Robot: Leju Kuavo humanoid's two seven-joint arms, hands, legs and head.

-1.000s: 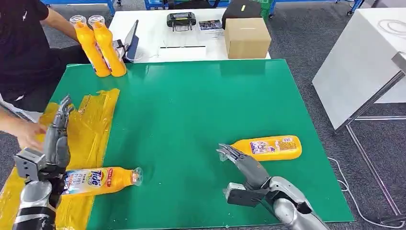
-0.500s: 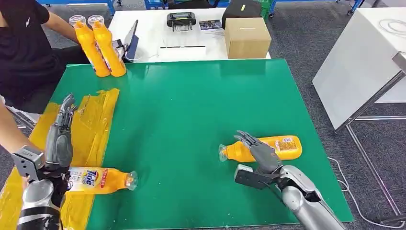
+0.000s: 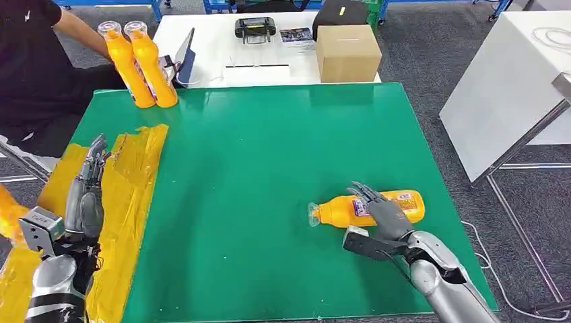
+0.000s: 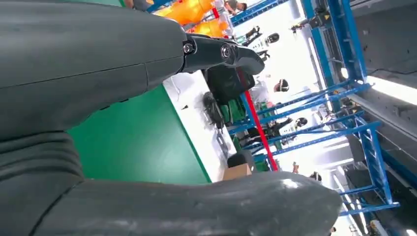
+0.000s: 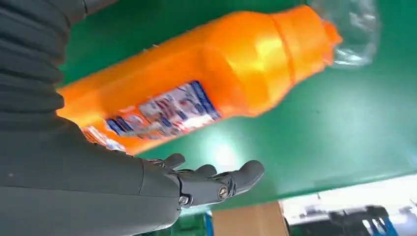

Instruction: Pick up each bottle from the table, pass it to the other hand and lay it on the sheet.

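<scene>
Right hand (image 3: 382, 214) is over the orange bottle (image 3: 367, 208) lying on its side on the green table (image 3: 269, 155), clear cap pointing toward the robot's left; the fingers (image 5: 216, 179) are spread and stretched out across the bottle's body, not wrapped around it. Left hand (image 3: 84, 195) hangs above the yellow sheet (image 3: 135, 168) at the table's left edge, fingers straight and apart, nothing in it. Two more orange bottles (image 3: 138, 64) stand upright together at the far left corner, beside a person in a black shirt (image 3: 34, 67). A cardboard box (image 3: 347, 52) sits on the white table (image 3: 215, 47) beyond.
</scene>
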